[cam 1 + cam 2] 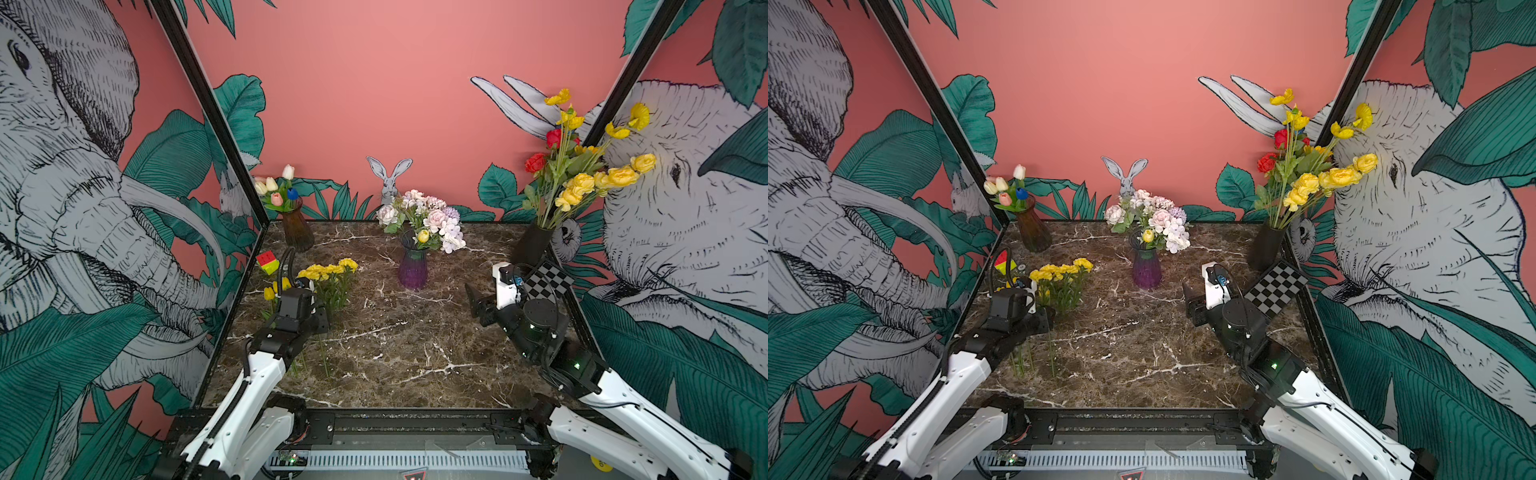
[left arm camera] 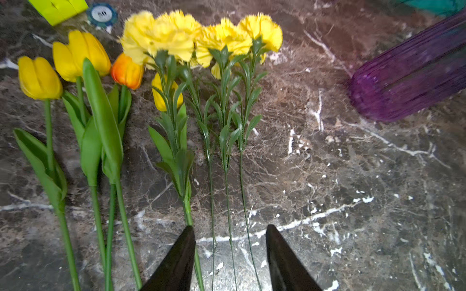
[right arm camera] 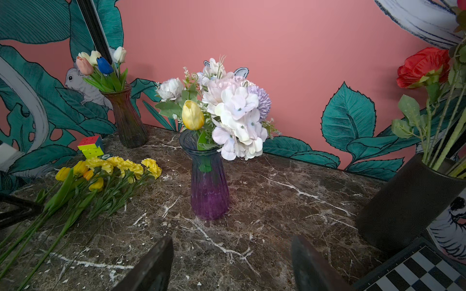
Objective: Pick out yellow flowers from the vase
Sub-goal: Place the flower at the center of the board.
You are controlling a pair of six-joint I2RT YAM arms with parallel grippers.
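Note:
Several picked yellow flowers lie on the marble table at the left: frilly carnations (image 2: 201, 35) (image 1: 328, 270) and tulips (image 2: 80, 53) (image 1: 270, 293). My left gripper (image 2: 230, 226) hangs open well above the middle of their stems. Three thin carnation stems run between its fingers, untouched. The purple vase (image 1: 412, 268) (image 3: 209, 186) stands mid-table with one yellow tulip (image 3: 193, 114) (image 1: 423, 236) among white and lilac blooms. My right gripper (image 3: 232, 238) (image 1: 478, 305) is open and empty, facing that vase from the right. A black vase (image 1: 532, 245) at the back right holds tall yellow flowers (image 1: 582, 185) and red roses.
A brown vase (image 1: 297, 230) with white, pink and blue tulips stands at the back left. A colour cube (image 1: 268, 262) and a poker chip (image 2: 102, 13) lie beyond the picked flowers. A checkerboard card (image 1: 548, 282) leans at the right edge beside the black vase.

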